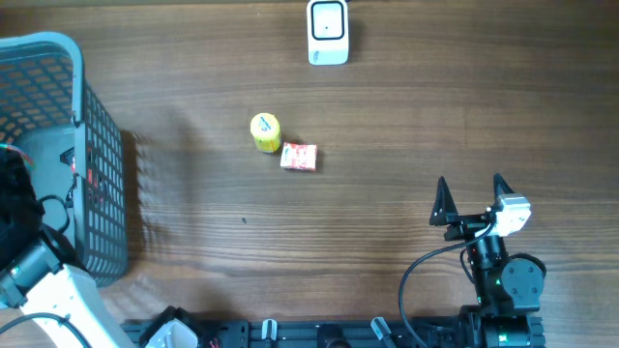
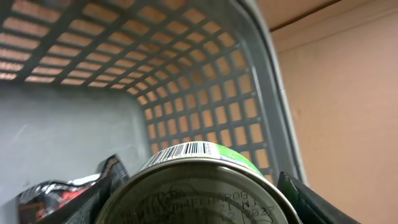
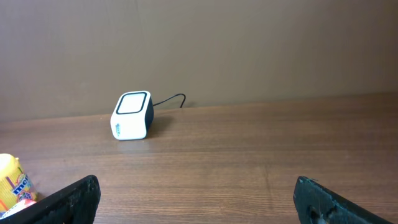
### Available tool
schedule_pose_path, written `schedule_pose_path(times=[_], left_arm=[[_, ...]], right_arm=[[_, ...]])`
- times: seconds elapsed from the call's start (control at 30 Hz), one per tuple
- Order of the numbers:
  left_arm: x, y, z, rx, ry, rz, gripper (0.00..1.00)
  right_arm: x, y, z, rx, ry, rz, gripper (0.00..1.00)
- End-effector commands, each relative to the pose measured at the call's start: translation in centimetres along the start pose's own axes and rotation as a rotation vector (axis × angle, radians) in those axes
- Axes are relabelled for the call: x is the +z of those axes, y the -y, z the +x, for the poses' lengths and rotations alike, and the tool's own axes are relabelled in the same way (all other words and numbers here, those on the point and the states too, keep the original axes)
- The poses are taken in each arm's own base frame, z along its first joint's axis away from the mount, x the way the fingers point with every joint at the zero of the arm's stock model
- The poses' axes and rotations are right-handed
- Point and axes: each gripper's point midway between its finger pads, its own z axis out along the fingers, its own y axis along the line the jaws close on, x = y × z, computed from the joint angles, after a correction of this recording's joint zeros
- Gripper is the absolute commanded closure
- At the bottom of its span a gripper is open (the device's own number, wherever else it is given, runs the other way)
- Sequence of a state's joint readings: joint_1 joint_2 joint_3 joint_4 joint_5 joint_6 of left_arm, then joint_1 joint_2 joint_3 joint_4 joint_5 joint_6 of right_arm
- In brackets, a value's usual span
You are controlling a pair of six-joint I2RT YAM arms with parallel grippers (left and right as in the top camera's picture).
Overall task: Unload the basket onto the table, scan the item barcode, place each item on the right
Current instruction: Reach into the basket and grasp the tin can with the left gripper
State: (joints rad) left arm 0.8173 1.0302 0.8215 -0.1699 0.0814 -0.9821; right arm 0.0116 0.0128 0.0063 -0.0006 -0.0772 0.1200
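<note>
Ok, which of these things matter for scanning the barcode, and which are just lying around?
For the job: can, held by left gripper; its barcode; white scanner.
Lying about: basket, black pouch, yellow tub, red packet, open right gripper.

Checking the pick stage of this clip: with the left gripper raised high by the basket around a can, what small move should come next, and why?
Probably move the can away from the basket. It appears clamped in the left gripper, raised high by the mesh walls of the basket, while the scanner stands far across the table. The can likely has to clear those walls first.
</note>
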Motion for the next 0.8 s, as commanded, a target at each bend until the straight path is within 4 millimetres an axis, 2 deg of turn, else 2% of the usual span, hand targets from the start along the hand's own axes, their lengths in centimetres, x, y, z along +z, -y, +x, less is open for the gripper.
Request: schedule_pose_path(times=[0.0,0.23,0.37,0.5,0.6,0.77], left_arm=[[0.2,2.1,0.0,0.017,-0.020,0.082,0.31],[-1.0,7.5,1.1,-0.001,-0.126,0.334,0.30],[-2.7,11.1,1.7,-0.010,-0.195,0.508,0.29],[-4.5,13.9,2.5,-0.018,-0.253,0.637,0.29],[-5.7,15.7,4.0,0.013,-0.292,0.718,0.29],[-7.6,18.3,8.3,0.043,-0.382,0.810,0.29]], right_arm=[[0.0,0.1,-0.1,0.013,0.005,0.006,0.00],[0.0,0.1,-0.1,0.013,0.005,0.006,0.00],[0.0,0.1,-0.1,0.013,0.005,0.006,0.00],[0.0,0.1,-0.1,0.013,0.005,0.006,0.00],[0.0,0.1,-0.1,0.013,0.005,0.006,0.00],[0.0,0.1,-0.1,0.013,0.005,0.006,0.00]])
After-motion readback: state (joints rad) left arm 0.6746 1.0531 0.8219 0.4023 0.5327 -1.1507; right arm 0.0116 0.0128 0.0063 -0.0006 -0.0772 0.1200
